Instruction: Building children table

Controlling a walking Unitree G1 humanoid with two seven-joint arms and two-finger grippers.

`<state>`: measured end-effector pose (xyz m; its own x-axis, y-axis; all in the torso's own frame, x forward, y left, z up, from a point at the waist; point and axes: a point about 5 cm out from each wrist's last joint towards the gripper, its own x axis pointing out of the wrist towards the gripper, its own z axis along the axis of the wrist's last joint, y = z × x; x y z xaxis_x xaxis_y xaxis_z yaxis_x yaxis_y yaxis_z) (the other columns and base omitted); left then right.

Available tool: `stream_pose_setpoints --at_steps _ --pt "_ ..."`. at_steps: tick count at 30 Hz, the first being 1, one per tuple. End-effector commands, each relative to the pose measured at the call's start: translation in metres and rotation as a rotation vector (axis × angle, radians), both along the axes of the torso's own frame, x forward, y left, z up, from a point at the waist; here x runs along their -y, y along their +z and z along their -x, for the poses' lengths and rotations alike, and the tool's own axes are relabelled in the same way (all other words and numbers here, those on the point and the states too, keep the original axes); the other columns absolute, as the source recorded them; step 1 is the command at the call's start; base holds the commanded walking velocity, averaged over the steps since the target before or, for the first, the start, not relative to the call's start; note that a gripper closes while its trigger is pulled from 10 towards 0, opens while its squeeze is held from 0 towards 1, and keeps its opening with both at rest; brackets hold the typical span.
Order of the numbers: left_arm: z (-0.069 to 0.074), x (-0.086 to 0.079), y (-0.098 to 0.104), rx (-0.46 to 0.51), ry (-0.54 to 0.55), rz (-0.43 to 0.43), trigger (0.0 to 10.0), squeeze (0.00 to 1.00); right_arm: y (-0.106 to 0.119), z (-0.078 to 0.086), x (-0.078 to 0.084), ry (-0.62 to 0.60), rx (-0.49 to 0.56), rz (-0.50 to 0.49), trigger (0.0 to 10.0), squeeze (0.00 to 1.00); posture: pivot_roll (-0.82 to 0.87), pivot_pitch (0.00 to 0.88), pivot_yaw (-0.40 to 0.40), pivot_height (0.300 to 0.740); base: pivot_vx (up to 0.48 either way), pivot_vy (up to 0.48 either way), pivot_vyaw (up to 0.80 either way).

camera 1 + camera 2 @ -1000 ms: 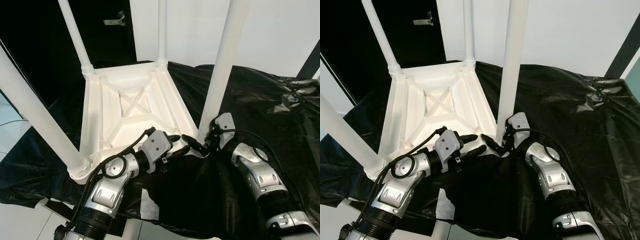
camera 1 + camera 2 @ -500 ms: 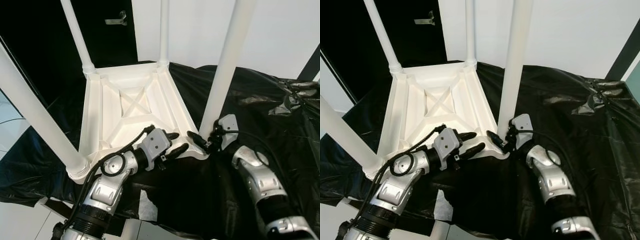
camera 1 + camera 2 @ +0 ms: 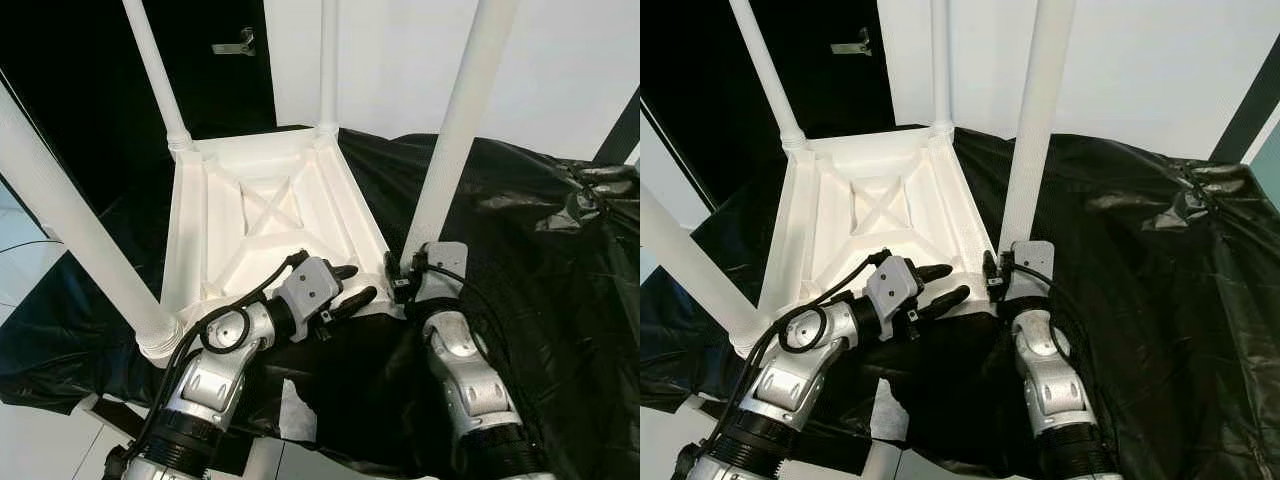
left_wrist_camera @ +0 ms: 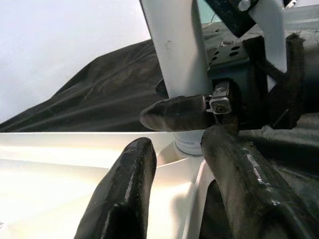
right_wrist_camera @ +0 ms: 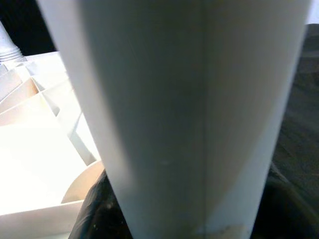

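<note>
A white plastic children's table (image 3: pixel 260 215) lies upside down on black cloth, its legs pointing up. My left gripper (image 3: pixel 352 285) is open at the near rim by the near right corner. In the left wrist view it (image 4: pixel 177 141) has one finger over the white underside and one outside the rim. My right gripper (image 3: pixel 397 280) sits at the base of the near right leg (image 3: pixel 455 130), shut on it. The right wrist view has that leg (image 5: pixel 184 109) pressed close, with black fingers (image 5: pixel 94 214) on either side. One right finger (image 4: pixel 174 113) crosses the leg in the left wrist view.
Black cloth (image 3: pixel 520 220) covers the surface to the right and front. The near left leg (image 3: pixel 70 230) slants up at the left, and two far legs (image 3: pixel 155 70) stand behind. A dark door with a handle (image 3: pixel 235 42) and a white wall lie beyond.
My right arm has swung left and its gripper has turned and closed in on the base of the near right leg. The left gripper has stayed at the rim.
</note>
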<state>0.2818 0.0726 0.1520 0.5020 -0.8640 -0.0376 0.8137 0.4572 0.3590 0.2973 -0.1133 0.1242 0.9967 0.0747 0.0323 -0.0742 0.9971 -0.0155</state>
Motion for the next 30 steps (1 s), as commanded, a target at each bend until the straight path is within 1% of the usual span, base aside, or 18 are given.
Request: stream_pose_setpoints --at_steps 1,3,7,8,9,10,11,17,19,20,21,22,23,24,26,27,29,30 --pt "-0.002 -0.001 0.0 -0.001 0.012 0.005 10.0 0.0 -0.016 0.007 -0.006 0.018 -0.082 -0.018 10.0 0.0 -0.05 0.0 0.02 0.74 0.0 0.0 0.0" --pt "-0.002 0.0 0.0 -0.001 0.008 0.005 10.0 0.0 -0.014 0.007 -0.007 0.028 -0.071 -0.02 10.0 0.0 -0.05 0.0 0.02 0.74 0.0 0.0 0.0" --pt "-0.002 0.002 0.0 -0.002 -0.001 0.003 10.0 0.0 -0.011 0.008 -0.004 0.034 -0.056 -0.002 10.0 0.0 -0.06 0.0 0.026 0.74 0.0 0.0 0.0" --pt "-0.003 0.002 0.001 -0.001 -0.002 0.002 10.0 0.0 -0.009 0.008 -0.004 0.037 -0.052 0.001 10.0 0.2 -0.06 0.0 0.025 0.74 0.0 0.0 0.0" --pt "-0.002 0.003 0.0 -0.002 -0.004 0.002 10.0 0.0 -0.008 0.009 -0.002 0.045 -0.044 0.003 10.0 0.72 -0.06 0.0 0.025 0.74 0.0 0.0 0.0" --pt "-0.002 0.003 0.0 -0.002 -0.004 0.002 10.0 0.0 -0.008 0.009 -0.002 0.045 -0.044 0.003 10.0 0.72 -0.06 0.0 0.025 0.74 0.0 0.0 0.0" --pt "-0.002 0.003 0.0 -0.002 -0.006 0.002 10.0 0.0 -0.006 0.009 0.0 0.064 -0.028 0.006 10.0 1.0 -0.06 0.0 0.022 0.74 0.0 0.0 0.0" --pt "-0.001 0.006 0.0 -0.002 -0.012 0.005 10.0 0.0 0.0 0.013 0.01 0.13 0.016 0.013 10.0 1.0 -0.06 0.0 0.021 0.74 0.0 0.0 0.0" --pt "-0.001 0.005 -0.001 -0.002 -0.015 0.005 10.0 0.0 0.002 0.017 0.016 0.234 0.032 0.019 10.0 1.0 -0.06 0.0 0.023 0.74 0.0 0.0 0.0" --pt "-0.001 0.005 -0.001 -0.002 -0.015 0.005 10.0 0.0 0.002 0.017 0.016 0.234 0.032 0.019 10.0 1.0 -0.06 0.0 0.023 0.74 0.0 0.0 0.0" --pt "-0.001 0.005 -0.001 -0.003 -0.016 0.004 10.0 0.0 0.001 0.019 0.019 0.287 0.028 0.022 10.0 0.0 -0.06 0.0 0.023 0.74 0.0 0.0 0.0" --pt "-0.001 0.005 -0.001 -0.003 -0.016 0.004 10.0 0.0 0.001 0.019 0.019 0.287 0.028 0.022 10.0 0.0 -0.06 0.0 0.023 0.74 0.0 0.0 0.0" --pt "0.0 0.005 -0.001 -0.002 -0.017 0.003 10.0 0.0 0.001 0.02 0.023 0.338 0.029 0.037 10.0 0.0 -0.06 0.0 0.022 0.74 0.0 0.0 0.0" --pt "0.0 0.005 -0.001 -0.002 -0.017 0.003 10.0 0.0 0.001 0.02 0.023 0.338 0.029 0.037 10.0 0.0 -0.06 0.0 0.022 0.74 0.0 0.0 0.0" --pt "0.0 0.003 -0.001 -0.001 -0.019 0.001 10.0 0.0 0.002 0.018 0.03 0.434 0.028 0.086 10.0 0.0 -0.06 0.0 0.023 0.74 0.0 0.0 0.0" --pt "0.0 0.003 -0.001 -0.001 -0.02 -0.001 10.0 0.0 0.0 0.015 0.034 0.459 0.006 0.115 10.0 0.0 -0.06 0.0 0.02 0.74 0.0 0.0 0.0" --pt "0.0 0.003 -0.001 -0.001 -0.02 -0.001 10.0 0.0 0.0 0.015 0.034 0.459 0.006 0.115 10.0 0.0 -0.06 0.0 0.02 0.74 0.0 0.0 0.0" --pt "0.0 0.003 -0.001 -0.001 -0.022 -0.002 10.0 0.0 -0.001 0.01 0.036 0.499 -0.007 0.141 10.0 0.0 -0.06 0.0 0.018 0.74 0.0 0.0 0.0"
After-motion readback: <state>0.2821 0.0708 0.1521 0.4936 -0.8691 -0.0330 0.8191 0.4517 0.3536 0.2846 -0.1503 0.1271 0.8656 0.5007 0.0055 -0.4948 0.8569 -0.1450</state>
